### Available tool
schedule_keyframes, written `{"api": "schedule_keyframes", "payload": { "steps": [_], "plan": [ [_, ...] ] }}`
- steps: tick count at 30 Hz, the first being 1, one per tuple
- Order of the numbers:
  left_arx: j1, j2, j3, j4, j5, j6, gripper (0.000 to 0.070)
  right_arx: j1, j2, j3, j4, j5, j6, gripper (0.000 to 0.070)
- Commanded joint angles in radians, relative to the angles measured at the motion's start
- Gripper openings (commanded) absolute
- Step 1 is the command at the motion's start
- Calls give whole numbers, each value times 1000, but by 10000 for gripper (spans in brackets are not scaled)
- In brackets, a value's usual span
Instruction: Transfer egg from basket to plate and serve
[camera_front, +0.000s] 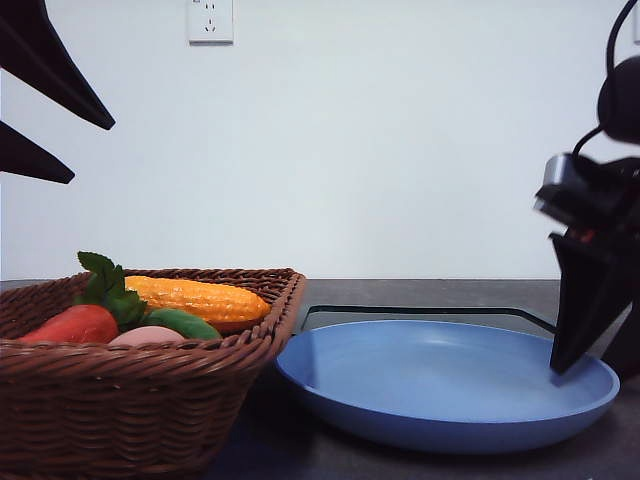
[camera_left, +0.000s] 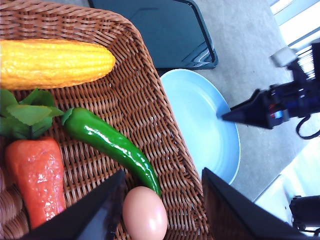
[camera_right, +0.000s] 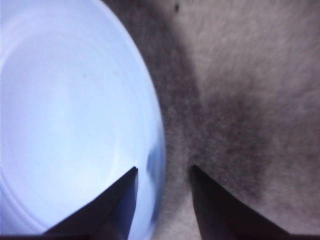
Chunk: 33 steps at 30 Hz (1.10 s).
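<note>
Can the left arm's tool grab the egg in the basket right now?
Probably yes. The left tool hangs open right above the egg, which lies uncovered in the basket. The green pepper lies close beside the egg and might get bumped.

Wicker, plastic sheen and a matt egg

Under my left pincer (camera_left: 162, 212) the basket (camera_left: 150, 100) is rough woven wicker; the egg (camera_left: 145, 215) looks smooth and matt, the green pepper (camera_left: 107, 142) glossy, the corn cob (camera_left: 52, 62) bumpy, the blue plate (camera_front: 440, 385) smooth, plastic-like, the surface (camera_right: 250, 75) grainy grey.
</note>
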Motion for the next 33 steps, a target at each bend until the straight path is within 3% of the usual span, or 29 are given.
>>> {"api": "schedule_keyframes", "payload": {
  "steps": [1,6,9,15,22,28,33],
  "plan": [
    [-3,8,14,11,2,0,313,16,29,8,10,-1,9,172],
    [-3,8,14,8,3,-5,314,40,38,8,29,0,21,10],
    [-5,8,14,4,3,-8,318,39,30,8,25,0,32,0],
    [-36,8,14,4,6,-15,437,29,-54,8,-10,2,35,0],
    [-131,9,16,-33,-10,-57,439,-8,-247,8,-99,92,35,0],
    [-267,30,18,-96,-183,-61,437,-69,-423,8,-149,186,35,0],
    [-358,92,27,-102,-288,-69,436,-120,-526,8,-153,195,39,0]
  ]
}}
